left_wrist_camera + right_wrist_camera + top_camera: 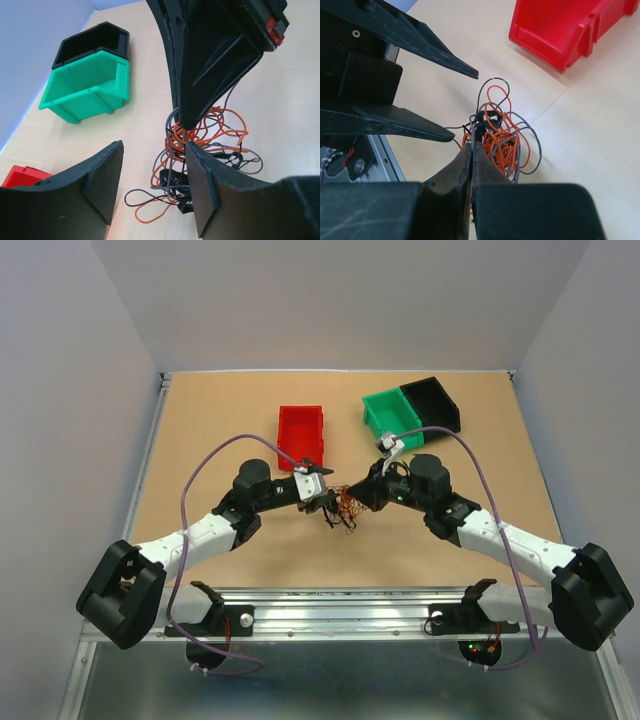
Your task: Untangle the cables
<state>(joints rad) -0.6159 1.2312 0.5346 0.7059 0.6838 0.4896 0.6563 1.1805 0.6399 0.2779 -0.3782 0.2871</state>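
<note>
The cables (345, 508) are a small bunch of thin orange, grey and black wires held in the air between the two arms. My right gripper (358, 498) is shut on the top of the bunch. In the right wrist view its tips (472, 142) pinch wires of the bunch (504, 142). My left gripper (325, 502) is open, right beside the bunch. In the left wrist view its fingers (204, 187) stand wide apart, with loops of the cables (210, 132) lying between and behind them. The right gripper (186, 124) holds the wires from the side.
A red bin (301, 433) stands behind the grippers. A green bin (390, 420) and a black bin (432, 403) stand side by side at the back right. The green bin (90, 85) and the black bin (92, 42) also show in the left wrist view.
</note>
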